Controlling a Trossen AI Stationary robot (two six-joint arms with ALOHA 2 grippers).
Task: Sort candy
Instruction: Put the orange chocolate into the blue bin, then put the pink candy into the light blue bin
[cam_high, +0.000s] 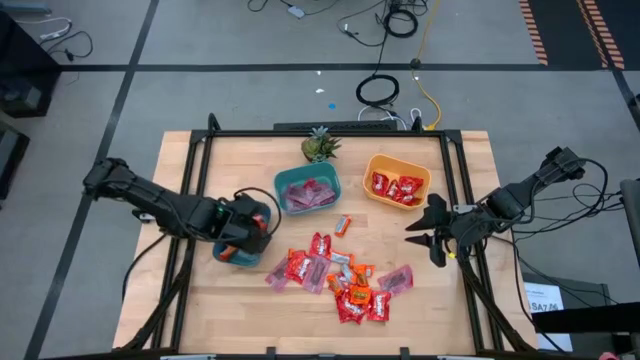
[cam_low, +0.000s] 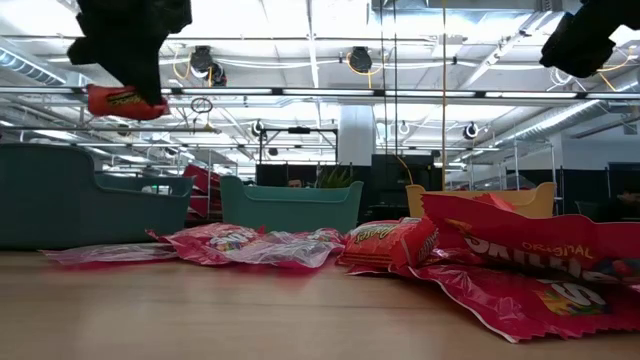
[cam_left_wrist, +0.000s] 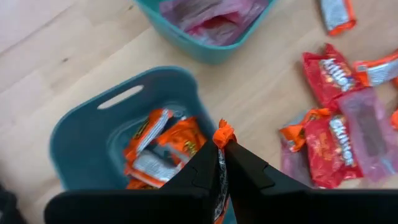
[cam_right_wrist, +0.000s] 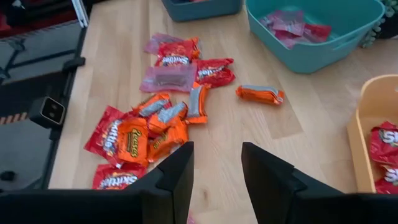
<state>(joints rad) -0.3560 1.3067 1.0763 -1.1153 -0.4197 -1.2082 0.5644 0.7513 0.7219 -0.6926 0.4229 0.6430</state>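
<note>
My left gripper (cam_left_wrist: 222, 163) hovers over a small teal bowl (cam_high: 238, 250) (cam_left_wrist: 81, 134) that has orange candies in it, and is shut on one orange-wrapped candy (cam_left_wrist: 223, 134) (cam_low: 118, 101). My right gripper (cam_right_wrist: 216, 167) (cam_high: 432, 232) is open and empty, raised above the table at the right, in front of the yellow bowl (cam_high: 397, 182). The loose candy pile (cam_high: 335, 280) (cam_right_wrist: 155, 124) of red, orange and pink-purple wrappers lies flat on the wood between the arms. A single orange candy (cam_high: 343, 225) (cam_right_wrist: 260, 93) lies apart from it. My left gripper pinches the orange candy between its two fingers (cam_left_wrist: 205, 168), coming from above and pointing down. One crimped end of the wrapper (cam_left_wrist: 224, 130) sticks out past the fingertips. The candy is lifted clear, above the small teal bowl.
A larger teal bowl (cam_high: 307, 190) (cam_right_wrist: 317, 31) holds pink-purple candies, and the yellow bowl (cam_right_wrist: 373, 140) holds red ones. A small green pineapple-like plant (cam_high: 320, 146) stands near the far edge. Bare wood lies toward the near edge and the table's left.
</note>
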